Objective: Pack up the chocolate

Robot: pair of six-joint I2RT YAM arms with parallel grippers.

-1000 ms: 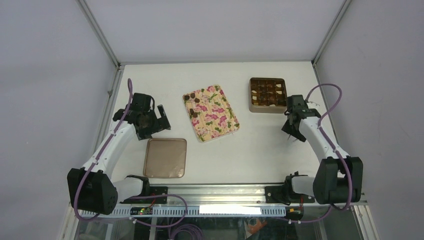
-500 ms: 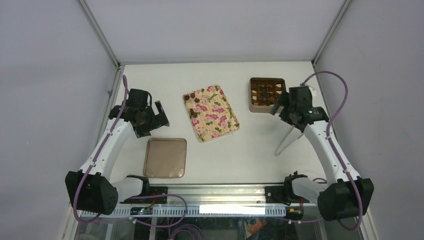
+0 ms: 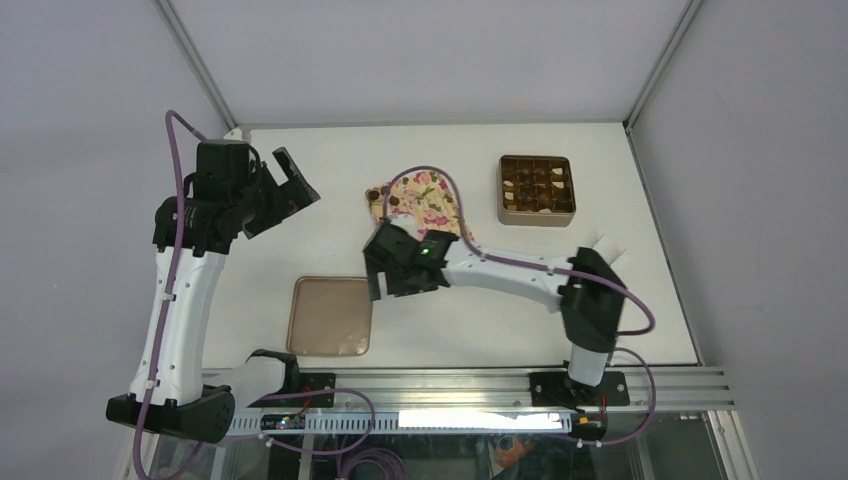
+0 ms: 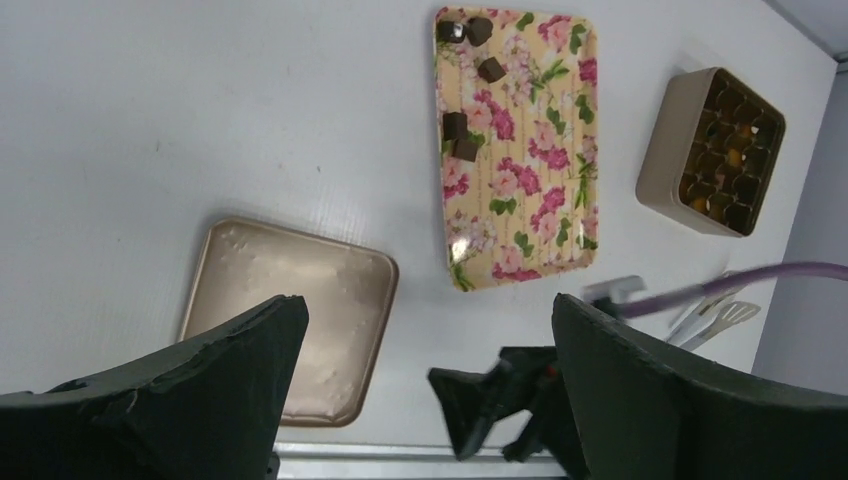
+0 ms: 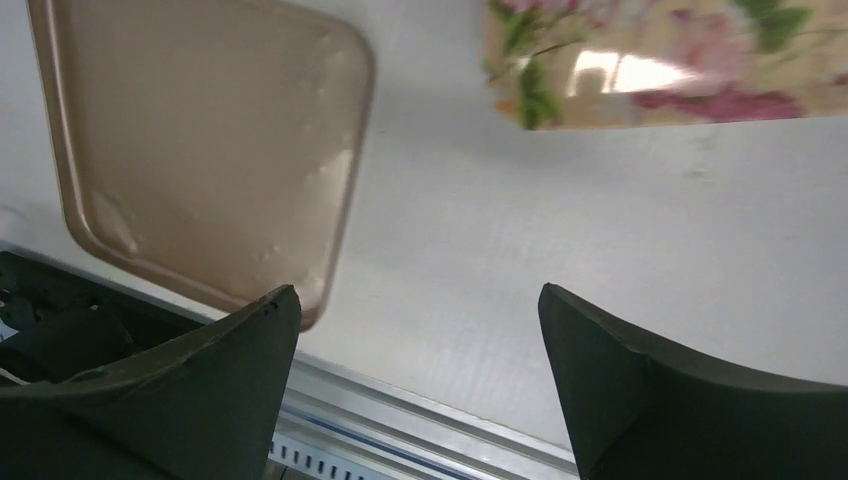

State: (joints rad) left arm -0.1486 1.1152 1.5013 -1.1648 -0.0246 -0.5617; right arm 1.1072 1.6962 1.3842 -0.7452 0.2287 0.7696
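- The loose chocolate point(image 4: 466, 137) is a handful of small dark pieces on the far left part of a floral tray point(image 4: 520, 170). Three sit near the far left corner and two touch each other a little nearer along the left edge.
- More dark pieces fill some cells of the gridded brown box point(image 3: 503, 208). It stands uncovered on the far right of the table, well apart from the tray.
- The floral tray lies around the table's middle, tilted to the table edges, and its near end is hidden under the right arm in the top view.
- The flat tan lid point(image 3: 330, 316) lies near left, beside the tray's near corner and apart from it.
- The right gripper point(image 5: 415, 295) hovers above the bare table between lid and tray. Its jaws are spread wide with nothing between them.
- The left gripper point(image 3: 285, 205) is raised high over the far left of the table, jaws apart and empty.
- A white utensil point(image 4: 728, 316) lies on the table at the right.
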